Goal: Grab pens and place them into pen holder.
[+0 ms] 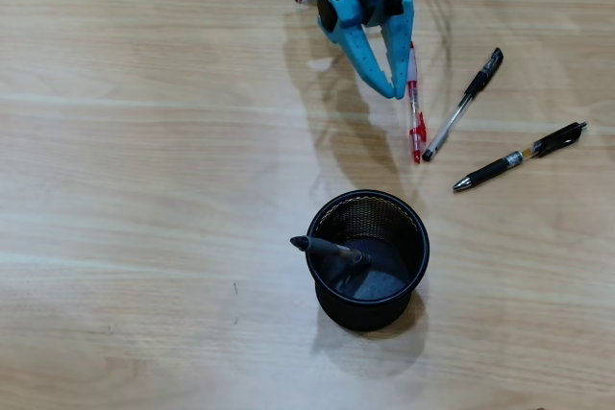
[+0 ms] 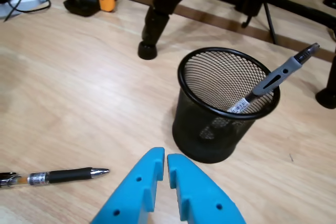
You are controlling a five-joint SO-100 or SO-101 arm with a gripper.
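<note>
While one black pen (image 1: 330, 249) leans inside the black wire-mesh pen holder (image 1: 411, 276), its end jutting past the rim, the blue gripper (image 1: 395, 89) hangs above the wooden table (image 1: 144, 189) at the far side of the overhead view, its two fingers drawn nearly together and holding nothing. Just to its right in that view lies the red pen (image 1: 415, 112), with a second black pen (image 1: 465, 103) beside it and a third, orange-banded pen (image 1: 521, 156) farther right. In the wrist view, the holder stands beyond the fingertips (image 2: 157, 158), with black tripod legs (image 2: 153, 22) behind it.
</note>
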